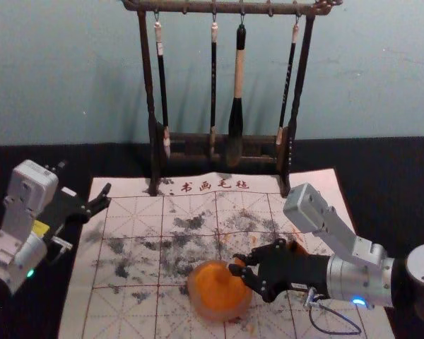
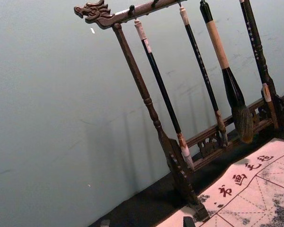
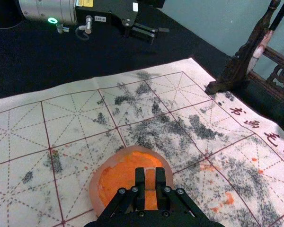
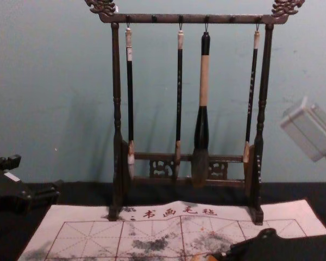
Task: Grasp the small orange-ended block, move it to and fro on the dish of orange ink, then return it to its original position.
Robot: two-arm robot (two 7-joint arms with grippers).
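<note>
Pinching the orange-ended block (image 3: 150,182) over the ink dish (image 3: 95,187), the right hand (image 3: 150,170) needs light strokes. The left hand (image 2: 146,222) gapes beside the calligraphy felt (image 1: 76,311)

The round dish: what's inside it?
Orange ink, spread across the dish. The right gripper, over it, grips a small block; together they hide some ink. The dish's floor beneath the ink cannot be seen.

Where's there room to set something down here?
The mat looks free left of the ink dish, and between dish and brush stand. It's crowded at the dish itself, where the right gripper holds the block.
</note>
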